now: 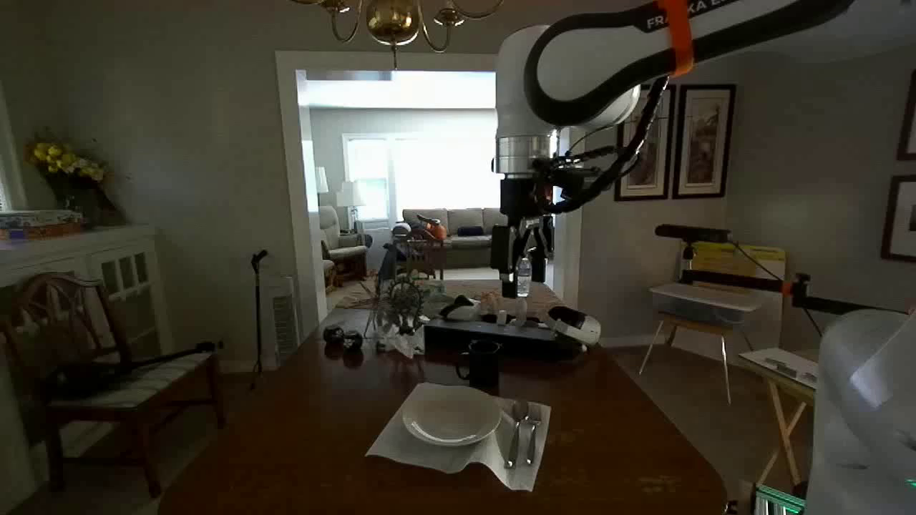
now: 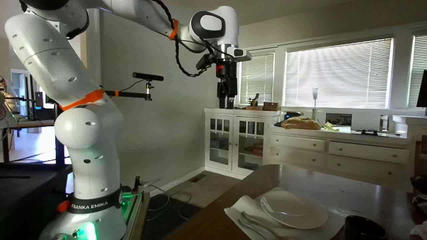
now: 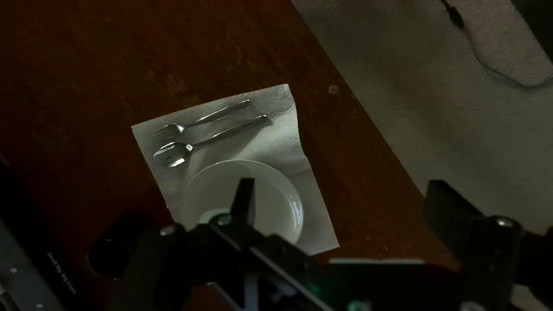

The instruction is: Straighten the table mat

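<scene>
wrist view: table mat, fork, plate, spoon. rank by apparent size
Largest to smallest:
1. Table mat
2. Plate, clearly second even though partly hidden
3. Spoon and fork: close in size, tine tips faint, so not ranked

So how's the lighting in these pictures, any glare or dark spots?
In an exterior view, the far window is washed out to white; in an exterior view, a glare streak lies on the plate; in the wrist view, the mug nearly sinks into shadow and the gripper is almost black, though the table mat stands out pale.
</scene>
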`<state>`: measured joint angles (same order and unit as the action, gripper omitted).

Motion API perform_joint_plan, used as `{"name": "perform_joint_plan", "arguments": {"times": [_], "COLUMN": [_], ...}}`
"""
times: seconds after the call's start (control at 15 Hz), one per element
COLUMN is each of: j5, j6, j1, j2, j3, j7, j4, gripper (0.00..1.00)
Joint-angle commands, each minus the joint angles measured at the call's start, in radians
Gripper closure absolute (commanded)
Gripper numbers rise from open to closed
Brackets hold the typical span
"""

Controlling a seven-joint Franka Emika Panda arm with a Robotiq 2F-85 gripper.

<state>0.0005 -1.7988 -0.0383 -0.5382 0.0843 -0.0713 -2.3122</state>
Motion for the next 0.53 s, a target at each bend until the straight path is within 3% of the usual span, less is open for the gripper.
{"name": "perform_joint_plan", "arguments": {"times": [0.0,0.2,0.47], "j5": [-0.002,-0.002,-0.034], "j6": [0.002,0.002,-0.107], "j1": [-0.004,-0.004,0.032], "j2": [0.001,0.001,0.063], "j3": [-0.003,-0.003,-0.014], "j7": [-0.002,-0.002,-0.037], "j4": [0.002,0.002,0.008], "gripper": [0.0,0.0,0.0]}}
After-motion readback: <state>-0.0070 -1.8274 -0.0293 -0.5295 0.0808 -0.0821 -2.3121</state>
